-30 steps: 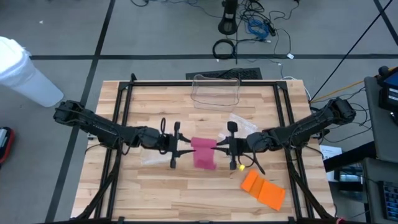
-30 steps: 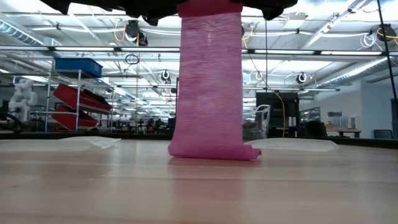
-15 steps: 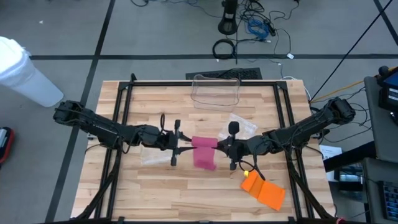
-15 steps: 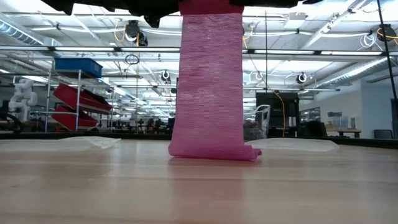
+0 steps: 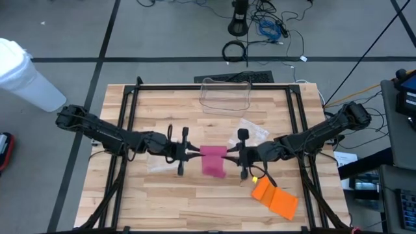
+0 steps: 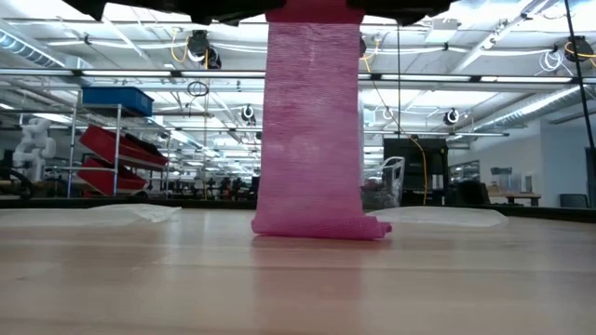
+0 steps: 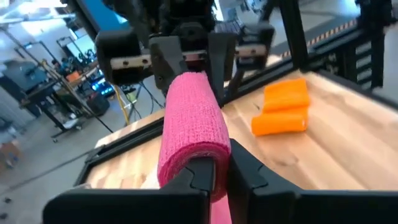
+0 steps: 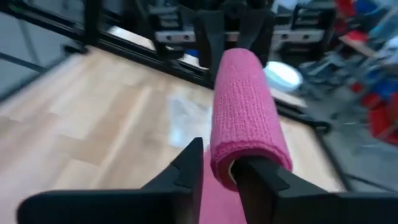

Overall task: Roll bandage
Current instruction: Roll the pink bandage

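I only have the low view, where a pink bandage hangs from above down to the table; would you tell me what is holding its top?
Observer: The left claw is shut on one end of the bandage roll, above the table's middle.
Operator: Thank you. And the other end?
Observer: The right claw is at that end, with its fingers apart.
Operator: Is anything lying near the hanging tail?
Observer: An orange folded item lies on the table on the right arm's side, apart from the bandage.

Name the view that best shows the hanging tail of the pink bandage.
Low view: the bandage tail hangs full length, its end folded on the table. High view shows a foreshortened patch; the wrist views show mostly the roll.
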Controlling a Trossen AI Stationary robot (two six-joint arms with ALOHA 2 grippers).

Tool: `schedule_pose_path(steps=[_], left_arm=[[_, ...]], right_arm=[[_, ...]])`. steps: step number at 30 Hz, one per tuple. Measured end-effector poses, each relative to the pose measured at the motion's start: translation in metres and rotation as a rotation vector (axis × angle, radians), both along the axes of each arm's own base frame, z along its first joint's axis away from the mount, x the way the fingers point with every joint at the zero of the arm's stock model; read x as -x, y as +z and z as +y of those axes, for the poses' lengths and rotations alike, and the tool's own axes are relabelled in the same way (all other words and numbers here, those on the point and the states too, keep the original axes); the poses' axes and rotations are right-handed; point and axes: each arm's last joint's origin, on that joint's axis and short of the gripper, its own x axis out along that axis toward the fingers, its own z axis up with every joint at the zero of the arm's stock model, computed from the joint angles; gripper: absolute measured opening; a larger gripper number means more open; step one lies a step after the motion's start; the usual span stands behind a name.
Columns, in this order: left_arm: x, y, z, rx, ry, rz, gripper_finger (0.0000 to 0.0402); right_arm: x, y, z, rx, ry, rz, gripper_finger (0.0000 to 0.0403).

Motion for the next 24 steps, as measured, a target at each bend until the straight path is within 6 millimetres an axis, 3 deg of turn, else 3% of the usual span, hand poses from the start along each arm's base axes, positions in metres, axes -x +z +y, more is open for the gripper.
schedule_pose_path(steps=[9,18,24], left_arm=[[0.002,-0.002,-0.004,-0.103,0.015,0.013,0.0023],[0.005,-0.005,-0.011,-0.241,0.049,0.047,0.0024],[0.005,-0.005,-0.013,-0.26,0.052,0.05,0.0024]], right_arm=[[-0.001,0.004,-0.005,-0.254,-0.02,-0.025,0.0096],[-0.006,0.005,-0.018,-0.48,-0.001,-0.017,0.0081],[-0.007,0.006,-0.021,-0.507,-0.017,-0.025,0.0051]])
